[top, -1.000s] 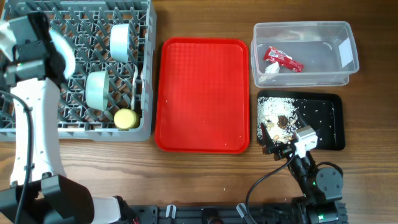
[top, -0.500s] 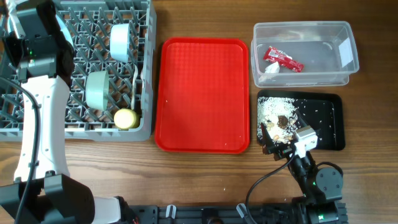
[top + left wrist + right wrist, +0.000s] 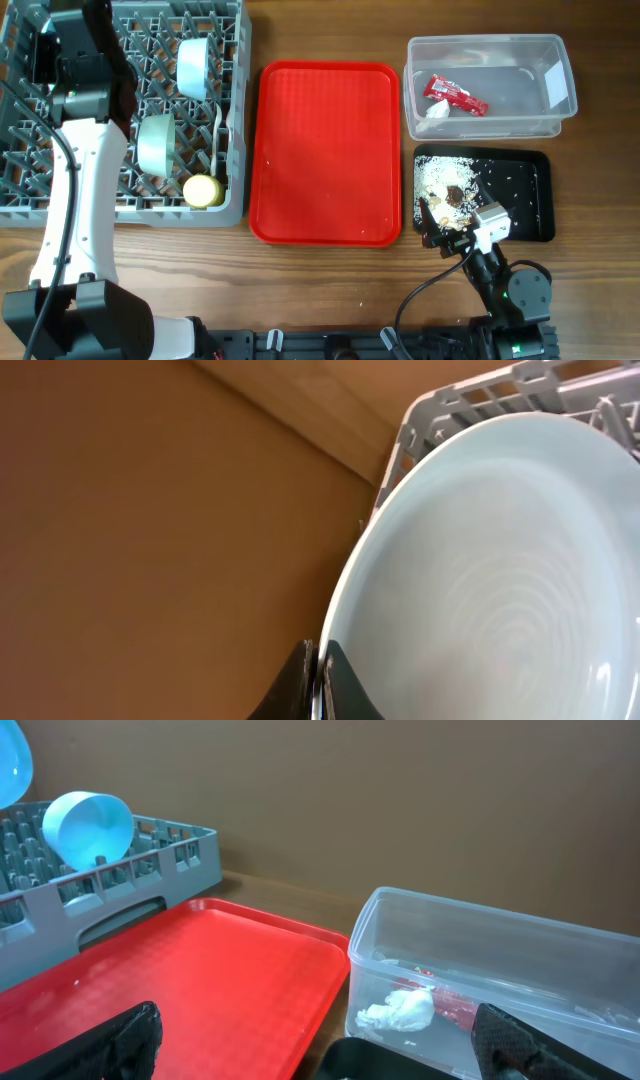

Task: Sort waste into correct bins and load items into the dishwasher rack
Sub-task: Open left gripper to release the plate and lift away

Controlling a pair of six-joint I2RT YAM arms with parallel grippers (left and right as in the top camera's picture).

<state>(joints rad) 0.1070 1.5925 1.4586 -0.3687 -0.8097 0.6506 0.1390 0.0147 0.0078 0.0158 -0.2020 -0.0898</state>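
Pale blue plate (image 3: 480,580) clamped by its rim in my left gripper (image 3: 318,682) hangs over the rack's (image 3: 232,120) far left corner, so I am mid-loading; next I must lower it upright between pegs (image 3: 150,40), right gripper (image 3: 315,1012) idle, jaws wide

Looks like a robotics lab dressed up as a canteen clearing station. Shows in a white arm (image 3: 75,210) and a black arm (image 3: 505,285) fixed by a black rail (image 3: 330,345) at the near edge of a bare wooden table (image 3: 330,285). Backed by a plain brown wall (image 3: 400,800). Laid out side by side with a grey dishwasher rack (image 3: 240,120), red serving tray (image 3: 325,150), clear tub (image 3: 560,125) and black tray (image 3: 535,190).
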